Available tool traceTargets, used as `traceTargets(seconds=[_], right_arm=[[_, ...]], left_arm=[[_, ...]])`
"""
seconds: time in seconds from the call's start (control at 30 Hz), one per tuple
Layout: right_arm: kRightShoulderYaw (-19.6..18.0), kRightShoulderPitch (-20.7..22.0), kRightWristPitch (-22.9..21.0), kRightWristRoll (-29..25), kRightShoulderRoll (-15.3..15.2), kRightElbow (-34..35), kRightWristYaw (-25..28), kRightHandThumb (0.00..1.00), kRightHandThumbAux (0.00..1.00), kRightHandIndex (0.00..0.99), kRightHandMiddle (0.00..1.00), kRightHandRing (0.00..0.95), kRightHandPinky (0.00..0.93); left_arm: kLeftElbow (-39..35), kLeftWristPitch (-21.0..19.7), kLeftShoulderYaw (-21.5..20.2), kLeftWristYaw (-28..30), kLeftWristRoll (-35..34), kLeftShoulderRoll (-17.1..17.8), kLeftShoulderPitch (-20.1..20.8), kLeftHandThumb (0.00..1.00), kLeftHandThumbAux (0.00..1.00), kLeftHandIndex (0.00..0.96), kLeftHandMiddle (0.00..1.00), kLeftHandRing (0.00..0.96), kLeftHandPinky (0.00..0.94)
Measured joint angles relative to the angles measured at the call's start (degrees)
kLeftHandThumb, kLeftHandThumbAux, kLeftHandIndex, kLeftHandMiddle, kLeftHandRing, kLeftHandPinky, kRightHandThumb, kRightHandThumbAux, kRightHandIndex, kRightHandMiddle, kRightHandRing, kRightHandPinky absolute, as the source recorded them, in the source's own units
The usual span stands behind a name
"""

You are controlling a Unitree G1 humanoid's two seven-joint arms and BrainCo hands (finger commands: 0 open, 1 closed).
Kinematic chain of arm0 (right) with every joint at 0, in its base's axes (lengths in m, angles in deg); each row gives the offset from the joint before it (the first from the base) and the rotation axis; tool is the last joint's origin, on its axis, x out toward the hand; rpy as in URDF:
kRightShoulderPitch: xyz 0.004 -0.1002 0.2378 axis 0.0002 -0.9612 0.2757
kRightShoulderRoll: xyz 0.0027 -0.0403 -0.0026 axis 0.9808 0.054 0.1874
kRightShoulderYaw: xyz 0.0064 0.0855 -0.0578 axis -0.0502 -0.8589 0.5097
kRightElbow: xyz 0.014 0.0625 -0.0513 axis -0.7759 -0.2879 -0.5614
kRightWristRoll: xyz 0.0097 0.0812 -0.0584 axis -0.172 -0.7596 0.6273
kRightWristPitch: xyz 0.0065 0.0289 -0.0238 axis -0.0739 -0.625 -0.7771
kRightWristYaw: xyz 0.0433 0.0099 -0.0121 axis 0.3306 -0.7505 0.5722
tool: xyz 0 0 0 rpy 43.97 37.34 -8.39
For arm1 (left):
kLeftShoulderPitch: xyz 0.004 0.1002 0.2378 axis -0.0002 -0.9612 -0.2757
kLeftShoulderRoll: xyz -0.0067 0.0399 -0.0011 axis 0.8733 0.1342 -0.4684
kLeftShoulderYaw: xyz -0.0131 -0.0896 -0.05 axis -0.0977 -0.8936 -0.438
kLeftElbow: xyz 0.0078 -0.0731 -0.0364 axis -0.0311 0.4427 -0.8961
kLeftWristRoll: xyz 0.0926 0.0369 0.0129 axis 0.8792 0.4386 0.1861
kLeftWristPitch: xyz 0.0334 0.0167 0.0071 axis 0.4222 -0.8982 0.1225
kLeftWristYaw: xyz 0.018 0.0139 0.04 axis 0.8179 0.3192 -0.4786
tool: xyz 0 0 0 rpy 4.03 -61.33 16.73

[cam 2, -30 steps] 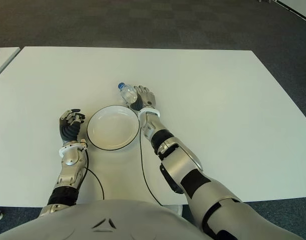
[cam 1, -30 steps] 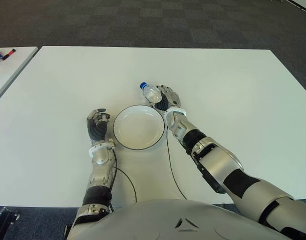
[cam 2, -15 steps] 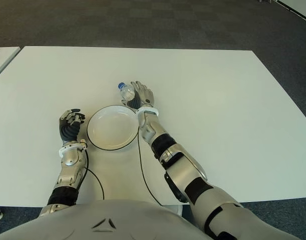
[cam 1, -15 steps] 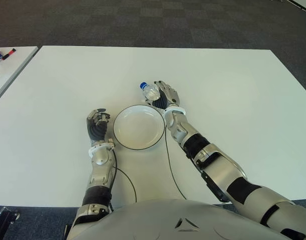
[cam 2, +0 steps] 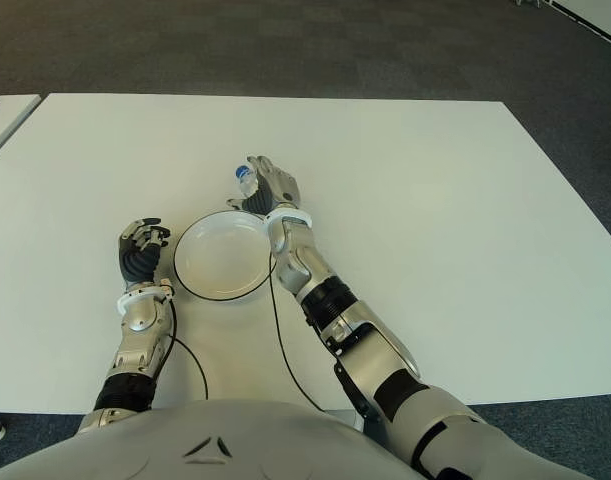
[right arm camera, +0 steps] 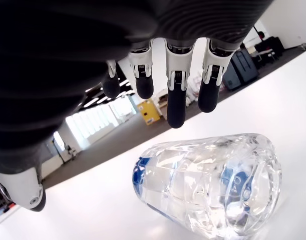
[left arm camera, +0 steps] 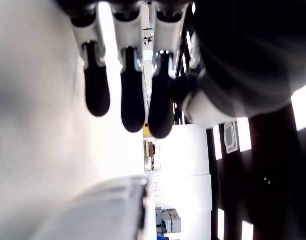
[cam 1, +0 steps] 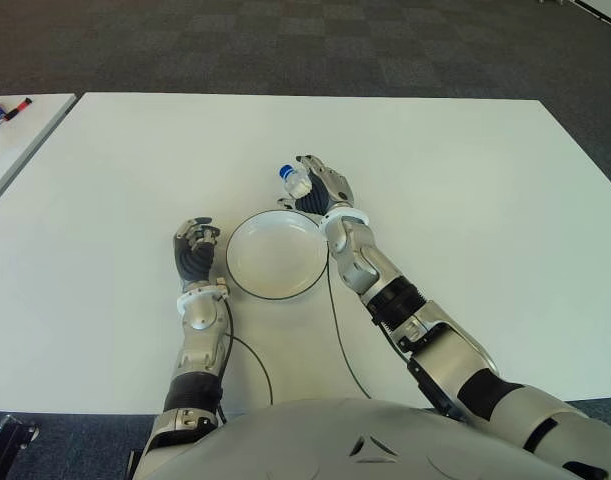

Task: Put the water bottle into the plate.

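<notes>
A clear water bottle (cam 1: 293,181) with a blue cap lies on its side on the white table (cam 1: 465,180), just beyond the far rim of the white plate (cam 1: 275,256). My right hand (cam 1: 319,184) hovers over the bottle from its right side. In the right wrist view its fingers (right arm camera: 176,95) stretch out above the bottle (right arm camera: 208,180) without touching it. My left hand (cam 1: 195,243) shows to the left of the plate, fingers curled and holding nothing.
A second white table (cam 1: 15,135) stands at the far left with small items on it. Dark carpet lies beyond the table's far edge. A thin black cable (cam 1: 340,330) runs across the table near the plate.
My right hand has swung left and forward, from beside the bottle to over it. The bottle and the left hand have stayed where they were.
</notes>
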Motion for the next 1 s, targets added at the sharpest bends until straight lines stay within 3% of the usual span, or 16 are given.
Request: traceTargets(seconds=[0.23, 0.5, 0.73, 1.0], right_arm=[[-0.2, 1.4, -0.1, -0.2, 0.1, -3.3, 0.9, 0.07, 0.565, 0.0, 0.045, 0.156, 0.334], [-2.3, 9.4, 2.4, -1.7, 1.6, -20.8, 0.6, 0.093, 0.549, 0.0, 0.003, 0.097, 0.388], [-3.5, 11.5, 2.4, -2.5, 3.2, -25.2, -0.8, 0.111, 0.543, 0.0, 0.0, 0.099, 0.475], [-3.8, 11.7, 4.0, -2.7, 4.2, -27.2, -2.4, 0.113, 0.531, 0.0, 0.0, 0.086, 0.388]], left_arm=[[-0.4, -0.3, -0.1, 0.2, -0.6, -0.1, 0.0, 0.687, 0.723, 0.421, 0.529, 0.499, 0.473], [-1.1, -0.1, 0.1, 0.3, -0.5, -0.1, -0.7, 0.691, 0.722, 0.424, 0.549, 0.53, 0.504], [-2.7, -0.4, 0.4, 0.3, -0.4, -0.1, -2.0, 0.691, 0.723, 0.425, 0.555, 0.531, 0.492], [-3.4, -1.6, 0.4, 0.3, -0.4, -0.1, -2.2, 0.686, 0.724, 0.421, 0.532, 0.501, 0.453]])
